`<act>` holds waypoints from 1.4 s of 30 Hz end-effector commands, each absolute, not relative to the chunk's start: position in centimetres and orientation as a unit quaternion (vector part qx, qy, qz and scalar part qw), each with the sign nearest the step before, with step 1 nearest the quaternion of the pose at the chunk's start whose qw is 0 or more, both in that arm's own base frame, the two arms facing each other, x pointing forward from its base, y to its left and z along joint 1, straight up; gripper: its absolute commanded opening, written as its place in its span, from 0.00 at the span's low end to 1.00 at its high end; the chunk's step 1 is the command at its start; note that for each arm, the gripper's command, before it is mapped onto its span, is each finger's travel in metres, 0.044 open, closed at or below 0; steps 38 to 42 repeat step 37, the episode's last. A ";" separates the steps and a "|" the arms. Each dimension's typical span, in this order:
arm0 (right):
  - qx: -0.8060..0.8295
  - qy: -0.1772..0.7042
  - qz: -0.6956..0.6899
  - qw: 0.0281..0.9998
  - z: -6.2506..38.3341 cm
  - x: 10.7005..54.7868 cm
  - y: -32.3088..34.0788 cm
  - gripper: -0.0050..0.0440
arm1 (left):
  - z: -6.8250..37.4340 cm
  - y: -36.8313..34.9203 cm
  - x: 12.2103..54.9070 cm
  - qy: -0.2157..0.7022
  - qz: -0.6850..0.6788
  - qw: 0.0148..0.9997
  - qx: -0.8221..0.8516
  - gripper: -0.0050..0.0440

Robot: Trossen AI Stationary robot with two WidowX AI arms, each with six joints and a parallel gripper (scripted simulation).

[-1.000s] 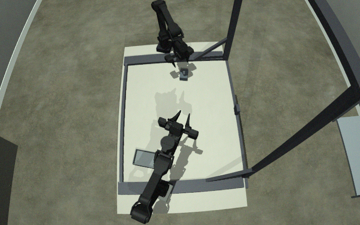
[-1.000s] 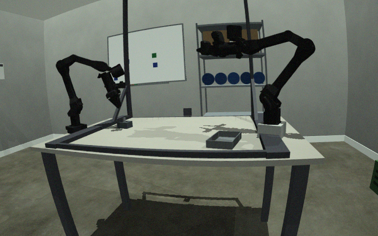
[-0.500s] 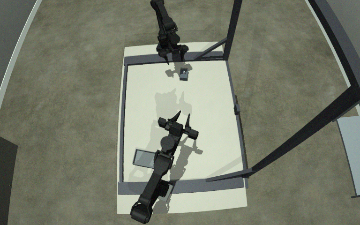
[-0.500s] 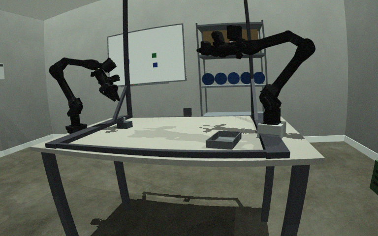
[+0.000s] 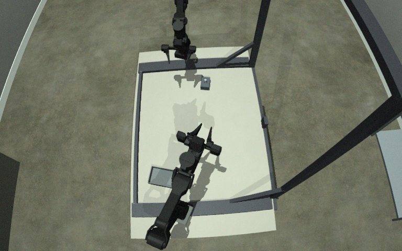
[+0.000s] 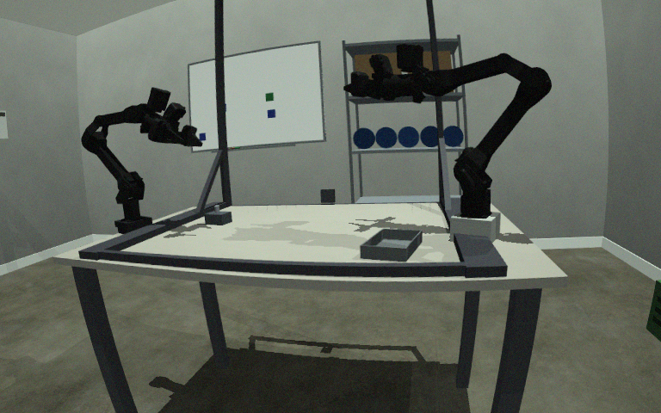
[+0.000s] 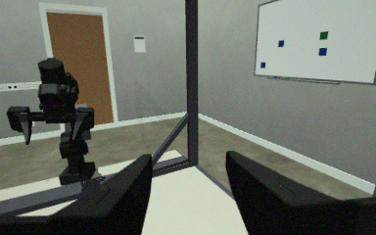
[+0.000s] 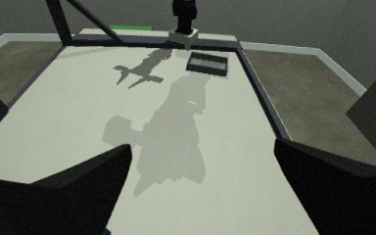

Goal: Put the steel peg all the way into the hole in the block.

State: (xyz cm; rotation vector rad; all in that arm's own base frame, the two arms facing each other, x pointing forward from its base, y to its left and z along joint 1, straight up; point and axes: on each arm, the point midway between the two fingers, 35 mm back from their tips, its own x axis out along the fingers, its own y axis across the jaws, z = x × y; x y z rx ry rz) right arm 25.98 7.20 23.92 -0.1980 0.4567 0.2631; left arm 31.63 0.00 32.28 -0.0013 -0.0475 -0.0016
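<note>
1. My right gripper (image 5: 178, 61) (image 6: 200, 144) (image 7: 51, 142) (image 8: 202, 148) is spread wide, with nothing between its fingers, and hangs well above the table (image 5: 237, 118) (image 6: 292, 212) (image 7: 196, 211) (image 8: 235, 211), its fingertips over the end beam (image 5: 204, 63) (image 6: 141, 233) (image 7: 49, 198) in the top view
2. Lower down, ahead of that hand and off to my left, lies the grey block (image 5: 204, 86) (image 6: 218, 218); I am touching neither it nor the peg, and both are outside my right wrist view
3. The steel peg (image 5: 205, 79) (image 6: 217, 207) stands upright in the block's hole, with a short stub showing above the top face; how deep it sits inside, I cannot tell
4. The block sits flat on the table, near the end beam on my right arm's side
5. Farther out, my left gripper (image 5: 206, 125) (image 6: 346, 88) (image 7: 189, 160) is partly open, holding nothing, raised high over the table and well apart from the block
6. Beyond, toward my left arm's base, the shallow rectangular tray (image 5: 149, 174) (image 6: 384, 252) (image 8: 207, 71) rests on the table; my left arm covers part of it from the top

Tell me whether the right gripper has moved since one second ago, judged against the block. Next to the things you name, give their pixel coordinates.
Yes: in the exterior view, the right gripper (image 5: 177, 63) (image 6: 199, 142) (image 7: 51, 142) (image 8: 202, 148) has risen higher above the block (image 5: 204, 87) (image 6: 218, 218).
</note>
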 end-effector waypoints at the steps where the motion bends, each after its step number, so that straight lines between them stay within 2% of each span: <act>1: -0.063 0.159 0.094 0.981 26.0 27.5 4.7 1.00 | 33.0 0.0 31.4 -0.034 0.000 0.999 0.000 0.51; 5: -0.051 0.148 0.075 0.985 26.1 28.3 3.7 1.00 | 33.0 0.0 31.4 -0.034 0.000 0.999 0.000 0.51; 6: -0.044 0.118 0.065 0.990 27.2 28.9 3.3 1.00 | 33.0 0.0 31.4 -0.034 0.000 0.999 0.000 0.51; 20: 0.002 -0.027 -0.003 1.000 32.6 31.6 -0.2 1.00 | 33.0 0.0 31.4 -0.034 0.000 0.999 0.000 0.51; 42: 0.002 -0.028 -0.003 1.000 32.6 31.6 -0.1 1.00 | 33.0 0.0 31.4 -0.034 0.000 0.999 0.000 0.51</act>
